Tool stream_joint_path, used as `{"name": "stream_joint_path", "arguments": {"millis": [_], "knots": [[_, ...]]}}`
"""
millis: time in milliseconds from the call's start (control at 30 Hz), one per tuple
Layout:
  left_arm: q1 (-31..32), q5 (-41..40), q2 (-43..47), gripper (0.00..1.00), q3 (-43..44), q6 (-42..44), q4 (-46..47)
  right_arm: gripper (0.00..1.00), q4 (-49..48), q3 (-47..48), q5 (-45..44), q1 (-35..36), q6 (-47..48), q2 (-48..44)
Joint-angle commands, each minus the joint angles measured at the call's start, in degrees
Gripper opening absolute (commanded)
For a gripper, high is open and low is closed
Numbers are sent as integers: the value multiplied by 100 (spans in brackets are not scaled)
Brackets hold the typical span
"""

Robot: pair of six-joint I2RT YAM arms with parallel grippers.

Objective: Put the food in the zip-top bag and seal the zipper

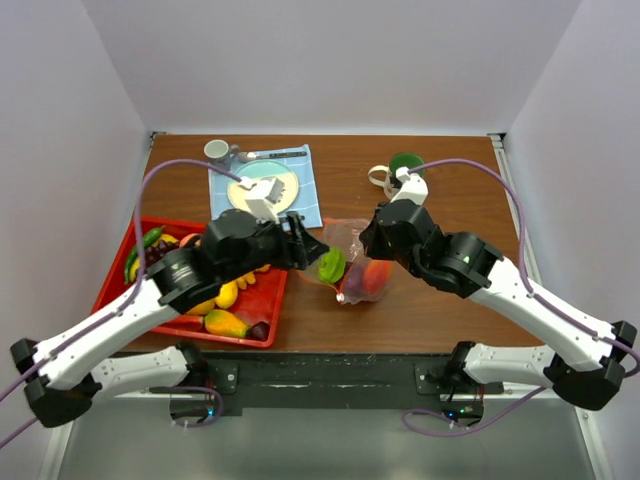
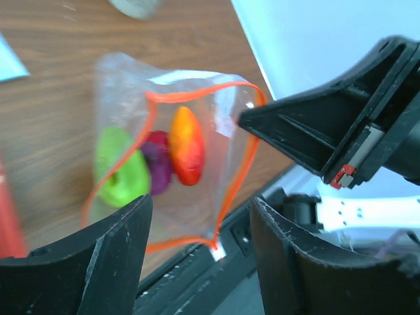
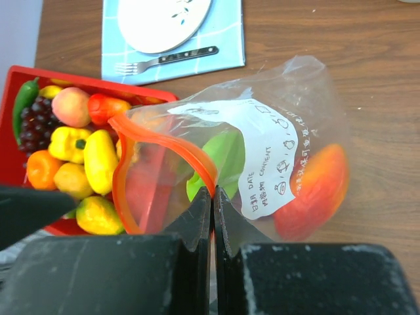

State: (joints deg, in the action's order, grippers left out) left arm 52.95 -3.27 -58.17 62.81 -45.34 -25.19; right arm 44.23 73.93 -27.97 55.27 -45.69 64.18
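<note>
The right claw [image 3: 212,197] fills the bottom of its own wrist view. Its two fingers are pressed flat together, and the tips pinch the zipper [image 3: 164,141] at the near side of the bag's mouth. The zip-top bag [image 3: 289,131] hangs from the right claw above the worktop [image 1: 350,170] just right of the red tray [image 3: 6,154], between the two claws. Its mouth is turned toward the tray and held up in an open loop. Three pieces of food show through the clear plastic: a green piece [image 3: 223,154], a red-orange piece [image 3: 315,190] toward the closed end, and a purple piece [image 2: 156,164] between them. A white printed label is on the side of the bag. The left claw [image 2: 200,216] hangs in front of the mouth with its fingers partly spread and nothing between them, so the orange loop of the zipper shows through the gap. The loose food [image 3: 98,161] is heaped in the tray, with yellow, orange, peach and red pieces, dark grapes and a green pepper against the far left wall. Beyond the tray a blue cloth [image 3: 226,46] lies on the worktop and carries a white plate [image 3: 164,20] and a fork [image 3: 170,59].
</note>
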Motion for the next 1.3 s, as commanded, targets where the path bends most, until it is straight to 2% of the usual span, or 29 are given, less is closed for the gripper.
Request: {"name": "stream_joint_path", "arguments": {"millis": [0,100,133,233,333,433,700,1100,1233,1267], "knots": [[-161,-1385,455,66,31,-255,-1302,0,-177,271,-148,-51,131,138],[-977,-1650,728,70,-391,-440,-1673,0,-300,175,-78,-51,148,156],[-1449,-1825,781,70,-514,-493,-1743,0,-353,131,-51,-51,148,147],[-2119,-2167,755,73,-1006,-615,-1902,0,-485,-27,72,-42,140,112],[-2428,-2651,623,77,-1454,-791,-1955,0,-590,-203,177,-42,131,68],[-2779,-2548,360,78,-1876,-792,-1718,0,-687,-361,291,-51,104,33],[-3150,-2433,-98,80,-2545,-809,-1181,0,-775,-617,336,-42,122,-99],[-3194,-2196,-669,81,-2967,-977,-522,0,-828,-634,441,-51,157,-55],[-3185,-2178,-591,73,-2967,-942,-522,0,-810,-617,423,-51,157,-46],[-3185,-2169,-547,67,-2958,-924,-539,0,-802,-608,424,-51,157,-46]]}}
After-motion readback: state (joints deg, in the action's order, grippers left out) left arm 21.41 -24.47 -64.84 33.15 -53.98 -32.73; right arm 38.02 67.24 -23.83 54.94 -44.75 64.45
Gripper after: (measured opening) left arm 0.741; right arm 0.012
